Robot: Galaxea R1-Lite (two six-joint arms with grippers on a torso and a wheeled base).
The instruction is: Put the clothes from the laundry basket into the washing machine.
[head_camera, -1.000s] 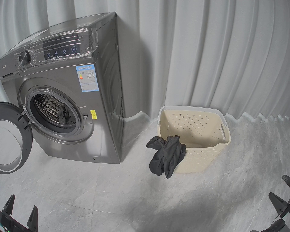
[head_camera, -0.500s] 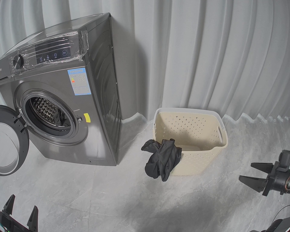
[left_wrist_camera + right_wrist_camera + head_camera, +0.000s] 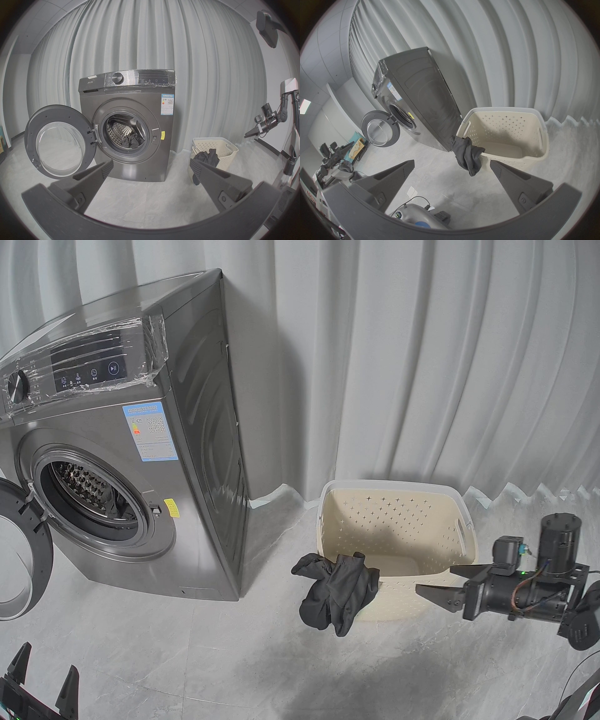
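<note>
A cream laundry basket [image 3: 392,487] stands on the floor by the curtain. A dark garment [image 3: 334,593] hangs over its front left rim, partly onto the floor. To the left stands the grey washing machine [image 3: 187,427] with its round door [image 3: 25,565] swung open; dark clothes [image 3: 130,141] lie in the drum. My right gripper [image 3: 435,579] hovers open at the basket's front right corner, pointing toward the garment, nothing between its fingers. My left gripper [image 3: 44,671] is open low at the front left, empty, facing the machine [image 3: 131,125].
A white pleated curtain [image 3: 406,365] runs behind the basket and the machine. The grey tiled floor [image 3: 187,646] lies bare in front of both. A narrow gap separates the machine's side from the basket.
My right arm has come down from the right and reached left to the basket's front corner, gripper open. The head camera has shifted. The left gripper has not moved.
</note>
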